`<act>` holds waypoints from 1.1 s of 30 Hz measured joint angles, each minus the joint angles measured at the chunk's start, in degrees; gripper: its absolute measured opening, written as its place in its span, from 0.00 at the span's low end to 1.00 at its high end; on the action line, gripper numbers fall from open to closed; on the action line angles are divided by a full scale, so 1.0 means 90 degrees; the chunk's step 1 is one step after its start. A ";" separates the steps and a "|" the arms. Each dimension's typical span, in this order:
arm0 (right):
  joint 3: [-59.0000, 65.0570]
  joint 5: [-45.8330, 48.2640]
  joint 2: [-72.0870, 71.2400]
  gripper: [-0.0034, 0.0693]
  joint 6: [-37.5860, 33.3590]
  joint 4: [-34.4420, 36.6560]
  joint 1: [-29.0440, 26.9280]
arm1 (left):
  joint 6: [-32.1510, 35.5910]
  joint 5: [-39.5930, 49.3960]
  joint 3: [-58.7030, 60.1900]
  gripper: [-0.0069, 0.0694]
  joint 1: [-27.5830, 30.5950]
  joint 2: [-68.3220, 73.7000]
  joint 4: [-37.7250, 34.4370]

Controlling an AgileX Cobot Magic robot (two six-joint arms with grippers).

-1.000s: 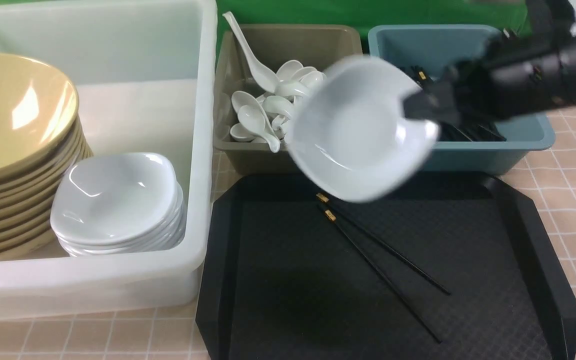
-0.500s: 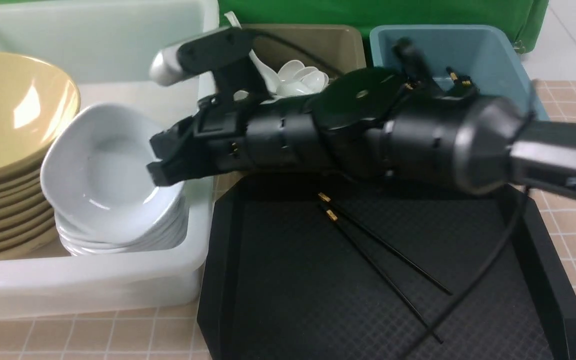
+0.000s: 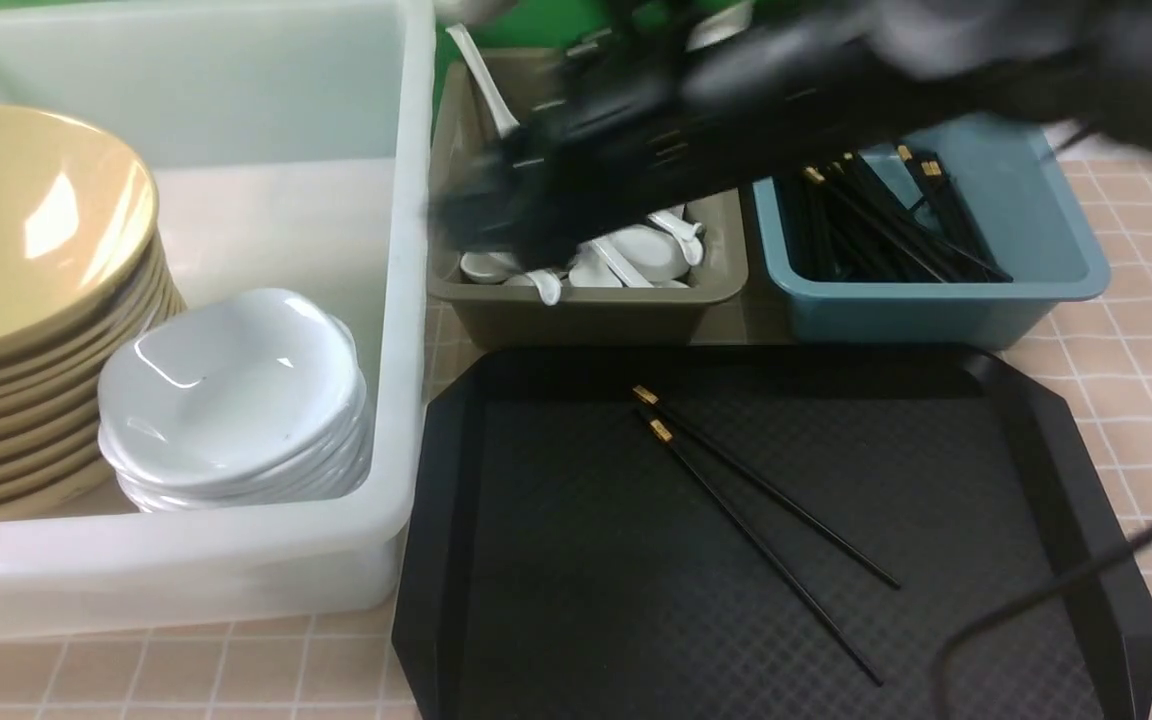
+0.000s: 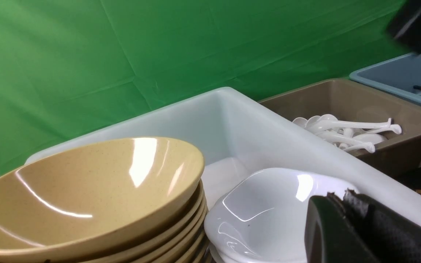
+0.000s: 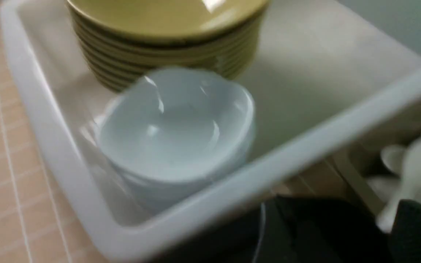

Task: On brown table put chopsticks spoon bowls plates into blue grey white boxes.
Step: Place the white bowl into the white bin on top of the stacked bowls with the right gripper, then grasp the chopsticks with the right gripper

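Compared with half a second earlier, the right gripper (image 3: 471, 215) is withdrawing toward 1 o'clock over the grey box (image 3: 586, 310). It is blurred, with jaws parted and empty. The dish it was carrying is now resting on top of the plates (image 3: 236, 400) in the white box (image 3: 406, 330) at 9 o'clock. The left gripper (image 4: 345, 223) is staying closed. Two chopsticks (image 3: 766, 510) are lying on the black tray (image 3: 1056, 450) at 5 o'clock.

Operator: Status of the plate (image 3: 226, 390)?
Technician: A second ago it hung in the right gripper (image 3: 476, 215) above the black tray (image 3: 1036, 420). It now rests on top of the plate stack (image 3: 236, 482) in the white box (image 3: 236, 560).
Operator: Right gripper?
Technician: Let go, jaws apart; pulled back from the white box to above the grey box (image 3: 586, 312).
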 joint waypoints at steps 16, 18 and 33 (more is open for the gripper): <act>0.2809 -0.0787 0.0655 0.68 0.1616 -0.2035 -0.0443 | 0.0000 -0.0047 0.0000 0.10 0.0000 0.0000 0.0000; 0.2809 -0.0882 0.0855 0.70 0.1582 -0.2035 -0.0443 | 0.0000 -0.0047 0.0000 0.10 0.0000 0.0000 0.0000; 0.2308 -0.0879 0.1709 0.59 0.1248 -0.2060 -0.0295 | 0.0000 -0.0035 0.0000 0.10 0.0000 0.0000 0.0000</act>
